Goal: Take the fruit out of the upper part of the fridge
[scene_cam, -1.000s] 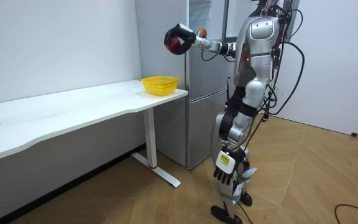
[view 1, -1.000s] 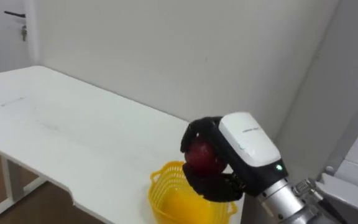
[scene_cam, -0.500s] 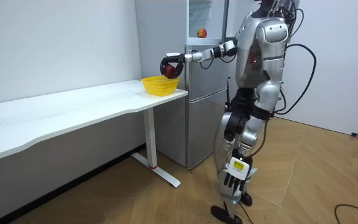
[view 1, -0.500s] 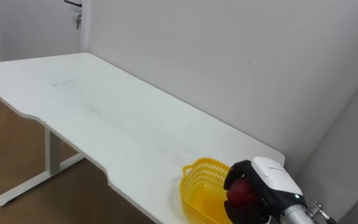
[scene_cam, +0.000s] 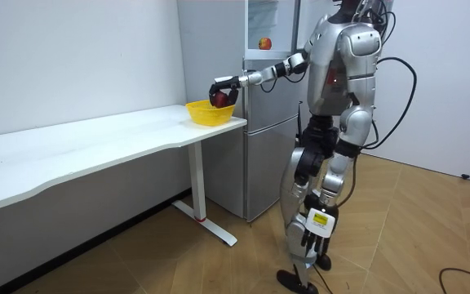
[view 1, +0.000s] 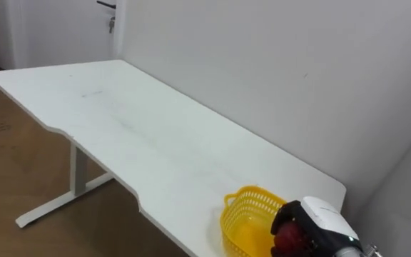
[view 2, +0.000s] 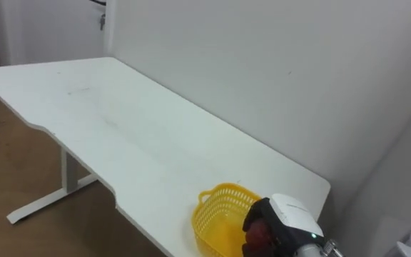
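The right hand [view 1: 321,223], curled round a red apple [view 1: 285,239] at the basket's [view 1: 242,214] four o'clock rim, could clip that rim and knock the light basket off the table [view 1: 120,132].

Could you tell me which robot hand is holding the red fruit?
The right robot hand, curled round the red fruit at the yellow basket; the left robot hand hangs low.

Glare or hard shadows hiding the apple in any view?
Left eye view: even light on the table, no glare; the apple is dark, shaded by the right hand curled round it, at the basket. Room view: no glare, soft shadow under the table; the apple reads red in the hand.
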### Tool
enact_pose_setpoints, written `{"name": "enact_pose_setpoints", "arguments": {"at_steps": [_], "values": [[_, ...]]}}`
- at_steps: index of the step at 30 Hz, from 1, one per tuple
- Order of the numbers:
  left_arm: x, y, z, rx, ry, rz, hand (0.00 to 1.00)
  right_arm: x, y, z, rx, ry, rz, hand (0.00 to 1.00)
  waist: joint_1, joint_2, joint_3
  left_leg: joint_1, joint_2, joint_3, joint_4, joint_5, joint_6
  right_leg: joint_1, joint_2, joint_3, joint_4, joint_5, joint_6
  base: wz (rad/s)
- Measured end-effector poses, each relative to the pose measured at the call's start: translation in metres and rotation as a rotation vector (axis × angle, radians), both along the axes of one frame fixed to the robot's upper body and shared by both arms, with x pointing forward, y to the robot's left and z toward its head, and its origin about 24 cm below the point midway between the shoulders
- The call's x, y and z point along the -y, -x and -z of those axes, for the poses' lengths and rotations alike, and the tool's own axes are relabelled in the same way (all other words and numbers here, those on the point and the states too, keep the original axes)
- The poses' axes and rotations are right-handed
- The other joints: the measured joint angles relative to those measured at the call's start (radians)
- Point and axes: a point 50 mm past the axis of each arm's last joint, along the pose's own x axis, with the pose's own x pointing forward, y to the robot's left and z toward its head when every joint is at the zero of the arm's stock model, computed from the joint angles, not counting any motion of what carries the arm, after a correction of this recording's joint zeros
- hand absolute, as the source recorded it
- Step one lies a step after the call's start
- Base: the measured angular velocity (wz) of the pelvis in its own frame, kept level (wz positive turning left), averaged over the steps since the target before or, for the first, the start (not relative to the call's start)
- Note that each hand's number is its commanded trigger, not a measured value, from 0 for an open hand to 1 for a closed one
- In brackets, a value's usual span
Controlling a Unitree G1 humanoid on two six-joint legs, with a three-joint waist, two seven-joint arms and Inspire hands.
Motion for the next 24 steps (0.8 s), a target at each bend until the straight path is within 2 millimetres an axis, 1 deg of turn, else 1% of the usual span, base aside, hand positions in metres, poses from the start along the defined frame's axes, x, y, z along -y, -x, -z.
{"name": "enact_pose_setpoints", "arguments": {"at_steps": [1, 2, 3, 5, 7, 11, 17, 20, 24], "values": [[0.0, 0.001, 0.0, 0.0, 0.001, 0.0, 0.0, 0.0, 0.0, 0.0, -0.002, 0.0, 0.0, 0.85, 0.001, 0.0, 0.0001, 0.0, 0.0, 0.0, 0.0, 0.0, 0.0, 0.0, 0.0, 0.0, 0.0, 0.0, 0.0, 0.0], [0.0, 0.0, 0.0, 0.002, 0.003, 0.002, 0.0, 0.0, 0.0, 0.001, -0.005, 0.002, 0.001, 0.55, 0.003, 0.0, 0.0001, 0.0, 0.0, -0.002, 0.0, 0.0, 0.0, 0.0, -0.001, 0.0, 0.0, 0.0, 0.0, 0.0], [0.0, -0.001, -0.001, 0.007, 0.004, 0.005, 0.0, 0.002, 0.0, 0.002, -0.012, 0.004, 0.005, 0.0, 0.006, 0.0, 0.0002, 0.0, 0.0, -0.002, 0.0, 0.0, 0.0, 0.0, -0.001, 0.0, 0.0, 0.0, 0.0, 0.0], [0.001, -0.002, -0.001, 0.014, 0.004, 0.007, 0.0, 0.003, 0.001, 0.005, -0.023, 0.008, 0.011, 0.0, 0.01, -0.001, 0.0009, 0.0, 0.0, -0.003, 0.0, 0.0, 0.0, 0.0, 0.0, 0.0, 0.0, 0.0, 0.0, 0.0], [0.001, -0.003, -0.001, 0.016, 0.004, 0.008, 0.0, 0.003, 0.001, 0.005, -0.027, 0.008, 0.01, 0.0, 0.013, 0.0, 0.0034, 0.0, 0.0, -0.001, -0.001, 0.0, 0.0, -0.001, 0.001, 0.011, 0.0, 0.0, 0.0, 0.0], [0.0, -0.002, -0.001, 0.015, 0.002, 0.007, 0.0, 0.003, -0.001, 0.002, -0.021, 0.002, 0.008, 0.0, 0.013, -0.001, 0.0119, -0.002, 0.0, -0.001, 0.0, 0.0, 0.0, -0.003, 0.004, 0.018, -0.001, 0.0, 0.0, 0.0], [0.0, -0.002, -0.001, 0.015, 0.002, 0.008, 0.0, -0.001, -0.009, -0.009, 0.01, -0.031, 0.005, 0.0, 0.01, -0.001, 0.0117, -0.003, 0.002, 0.001, 0.006, 0.0, 0.0, -0.005, 0.006, 0.023, -0.001, 0.0, 0.0, 0.0], [0.0, -0.002, -0.002, 0.02, 0.002, 0.011, 0.0, -0.004, -0.011, -0.014, 0.03, -0.037, -0.008, 0.0, 0.011, 0.001, 0.0121, -0.004, 0.002, 0.007, 0.011, 0.0, 0.0, -0.005, 0.007, 0.04, -0.001, 0.0, 0.0, -0.01], [0.0, 0.0, -0.002, 0.021, -0.002, 0.012, 0.0, -0.007, -0.011, -0.018, 0.045, -0.044, -0.022, 0.0, 0.01, 0.007, 0.0099, -0.004, 0.002, 0.011, 0.013, 0.0, 0.0, -0.005, 0.007, 0.042, -0.001, 0.0, 0.0, -0.03]]}}
